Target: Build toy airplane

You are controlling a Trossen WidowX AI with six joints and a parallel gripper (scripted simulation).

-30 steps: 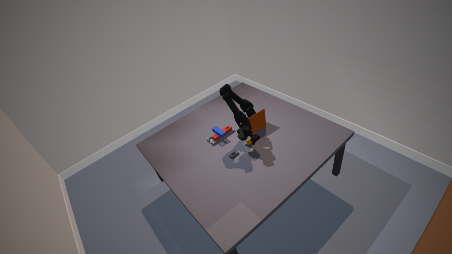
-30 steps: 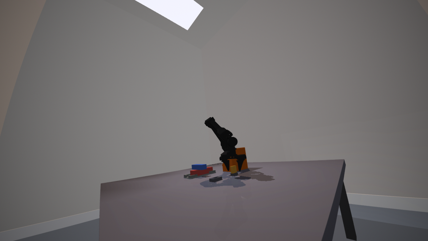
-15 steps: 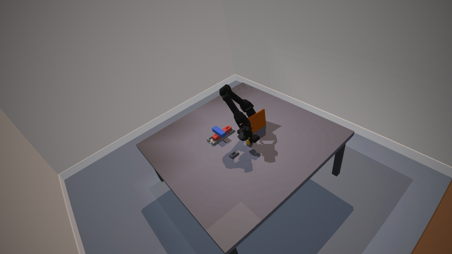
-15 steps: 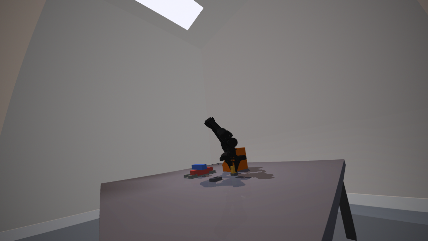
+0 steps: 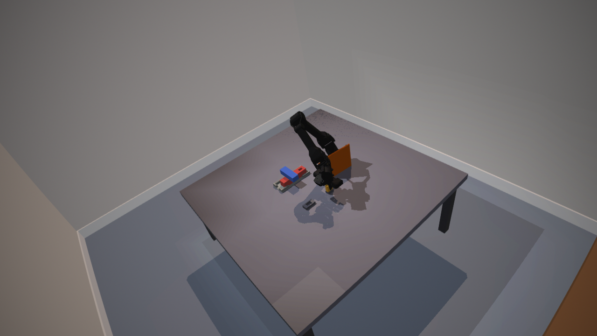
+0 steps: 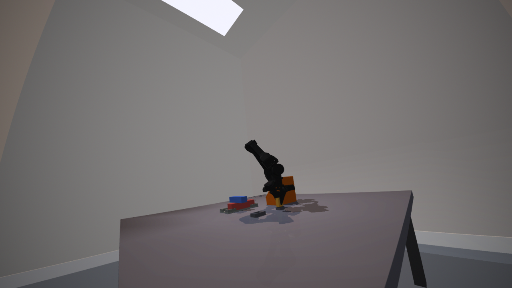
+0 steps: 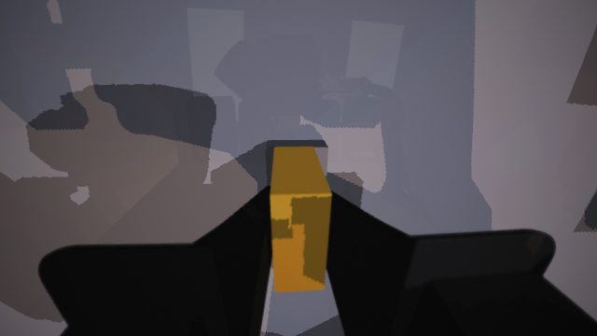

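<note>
Now tool (image 7: 298,224) pinching yellow tail fin (image 7: 299,187) low on tabletop (image 5: 375,200); off-centre grip w/ tilt could jam tab.

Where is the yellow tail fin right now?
The yellow tail fin is pinched in the claw low over the table, in front of the orange panel and right of the jig.

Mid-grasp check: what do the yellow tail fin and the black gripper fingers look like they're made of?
Tail fin: a flat, even yellow-orange block with sharp edges, no grain and no shine; it looks like matte painted plastic or wood, and the pictures leave that open. The gripper is shut on it. Fingers: uniform black with only a faint sheen on one flat face, most likely hard plastic or coated metal; no soft pads visible.
</note>
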